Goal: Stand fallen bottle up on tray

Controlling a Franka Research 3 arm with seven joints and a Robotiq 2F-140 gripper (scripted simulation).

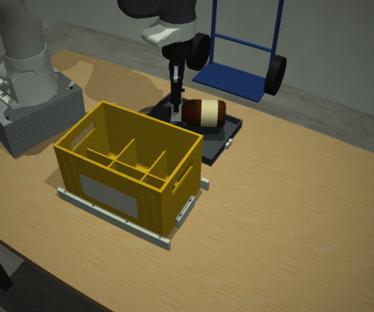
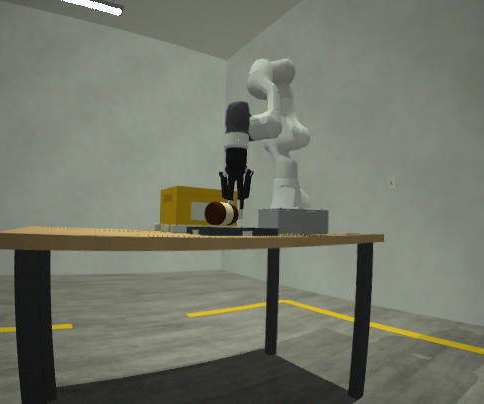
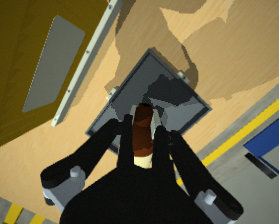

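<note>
The brown bottle (image 1: 209, 113) (image 2: 216, 213) (image 3: 142, 142) with a cream label lies on its side, about level, a little above the dark tray (image 1: 210, 160) (image 2: 265, 231) (image 3: 145, 75). A gap shows under it in the exterior view. My gripper (image 1: 176, 116) (image 2: 236, 209) (image 3: 143, 113) points down and is shut on the bottle's neck end, with a finger on each side. The bottle's base points away from the robot's pedestal. The neck is mostly hidden by the fingers. The yellow crate (image 1: 149, 201) (image 2: 175, 207) (image 3: 20, 60) stands upright beside the tray.
Pale rails (image 1: 112, 218) (image 3: 87, 52) lie along the crate's foot, and small pale blocks sit at the tray's edges. The robot's grey pedestal (image 1: 37, 127) (image 2: 293, 221) stands on the table. A blue hand truck (image 1: 230, 81) (image 3: 275, 135) stands on the floor beyond the table edge.
</note>
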